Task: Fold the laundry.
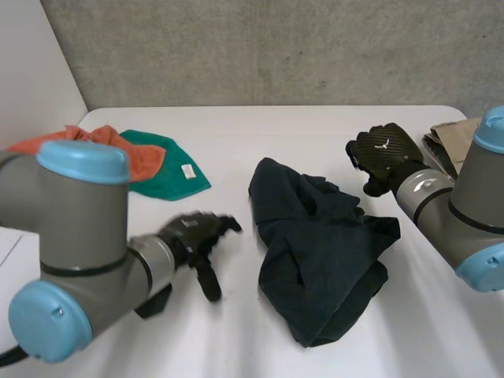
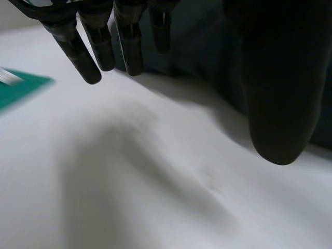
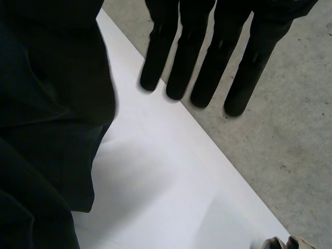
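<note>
On the white counter (image 1: 315, 130) before a concrete wall (image 1: 276, 47), the crumpled dark garment (image 1: 315, 252) lies between the left hand (image 1: 193, 232) and right hand (image 1: 382, 153), both with fingers straight and empty, while the head view adds an orange cloth (image 1: 118, 150) and a green cloth (image 1: 169, 169).

Where things lie on the table, as I see it

The crumpled garment (image 1: 319, 252) lies in the middle of the table (image 1: 236, 130). My left hand (image 1: 197, 236) is just left of it and my right hand (image 1: 382, 157) is behind its right side. At far left a small cloth (image 1: 102, 146) overlaps a tagged cloth (image 1: 169, 169). A cardboard box lies at the far right corner.
</note>
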`<state>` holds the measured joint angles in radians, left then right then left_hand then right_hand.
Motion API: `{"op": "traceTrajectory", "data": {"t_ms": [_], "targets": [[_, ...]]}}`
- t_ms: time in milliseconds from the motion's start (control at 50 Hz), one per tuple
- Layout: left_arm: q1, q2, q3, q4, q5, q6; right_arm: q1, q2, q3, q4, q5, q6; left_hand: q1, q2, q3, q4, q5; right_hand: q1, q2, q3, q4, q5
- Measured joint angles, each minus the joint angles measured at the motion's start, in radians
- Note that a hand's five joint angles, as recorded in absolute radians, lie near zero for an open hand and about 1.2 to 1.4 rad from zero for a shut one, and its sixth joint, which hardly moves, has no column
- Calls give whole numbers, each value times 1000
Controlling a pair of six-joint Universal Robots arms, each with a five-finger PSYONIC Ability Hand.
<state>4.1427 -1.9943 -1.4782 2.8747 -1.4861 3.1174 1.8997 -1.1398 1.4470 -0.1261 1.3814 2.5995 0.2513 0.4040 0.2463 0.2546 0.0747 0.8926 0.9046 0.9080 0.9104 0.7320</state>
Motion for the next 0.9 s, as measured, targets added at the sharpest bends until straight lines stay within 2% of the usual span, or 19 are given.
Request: {"op": "traceTrajectory", "data": {"t_ms": [20, 80, 200, 440, 520, 560, 600, 640, 720, 760, 840, 900], "targets": [[-21, -8, -16, -12, 35, -13, -1, -1, -2, 4, 0, 4, -27, 0, -19, -33, -22, -236, -247, -243, -236, -246], [-60, -26, -16, -14, 71, -41, -3, -2, -5, 10, 3, 8, -37, 0, -32, -47, -22, -385, -402, -402, -404, -422], [-135, -84, 48, 4, 81, -109, -3, -7, -7, 22, 7, 9, -37, 0, -32, -47, -22, -456, -473, -471, -496, -512], [-310, -273, 358, 5, 15, -226, -8, -29, -1, 38, 11, 10, -25, 0, -21, -35, -14, -506, -507, -531, -543, -565], [-351, -319, 435, -7, -25, -242, -10, -35, 0, 38, 11, 10, 179, 46, 155, 149, 156, -506, -507, -531, -543, -566], [-367, -344, 469, -14, -63, -249, -12, -40, 0, 39, 12, 10, 565, 375, 523, 518, 520, -506, -507, -531, -543, -566], [-374, -360, 492, -19, -106, -254, -13, -44, 0, 39, 12, 9, 822, 656, 802, 799, 789, -506, -507, -531, -543, -567], [-373, -366, 506, -22, -153, -255, -13, -47, 0, 39, 11, 9, 898, 772, 907, 910, 895, -506, -507, -531, -543, -567], [-344, -342, 520, -31, -237, -250, -16, -52, 0, 38, 11, 9, 898, 796, 933, 937, 903, -506, -507, -531, -543, -567], [-302, -301, 529, -39, -292, -232, -18, -55, 0, 38, 11, 10, 898, 796, 933, 939, 903, -506, -507, -531, -543, -566], [-203, -210, 547, -44, -324, -153, -20, -58, -1, 38, 10, 10, 898, 796, 935, 940, 903, -506, -507, -531, -543, -567], [-141, -154, 569, -40, -310, -74, -18, -59, -1, 39, 10, 11, 898, 796, 935, 940, 903, -506, -507, -531, -543, -567]]}}
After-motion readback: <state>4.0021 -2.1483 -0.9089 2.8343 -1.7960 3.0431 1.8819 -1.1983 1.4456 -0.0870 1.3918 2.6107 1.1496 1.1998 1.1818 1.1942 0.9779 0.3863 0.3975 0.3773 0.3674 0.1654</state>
